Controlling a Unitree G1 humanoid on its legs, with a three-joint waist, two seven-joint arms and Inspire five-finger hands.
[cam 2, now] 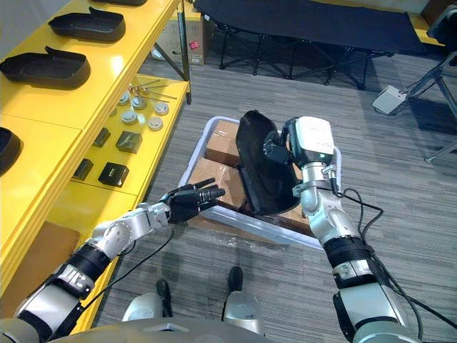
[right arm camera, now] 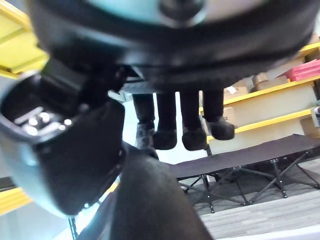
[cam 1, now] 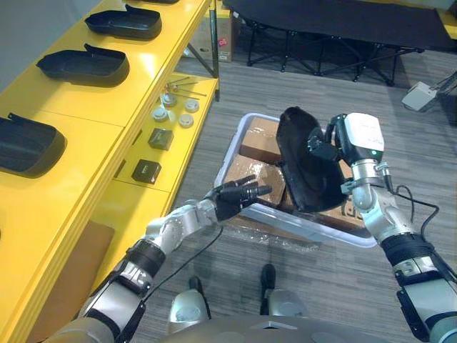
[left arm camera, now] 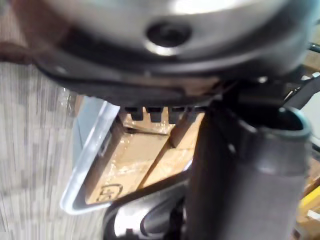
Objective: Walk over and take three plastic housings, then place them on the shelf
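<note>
Your head views show your right hand (cam 1: 321, 146) gripping a glossy black housing (cam 1: 303, 168) upright above the bin (cam 1: 314, 228). Its wrist view shows the fingers (right arm camera: 192, 136) curled. Your left hand (cam 1: 235, 194) is flat and empty.

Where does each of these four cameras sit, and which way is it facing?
Left eye view: on the head, looking down at the bin and yellow shelf; both arms show, right robot hand gripping a plastic housing.
Right eye view: beside it, sharing that whole scene.
Left wrist view: left wrist, along the left robot hand into the bin.
Right wrist view: right wrist, past fingers and housing toward a cot.
</note>
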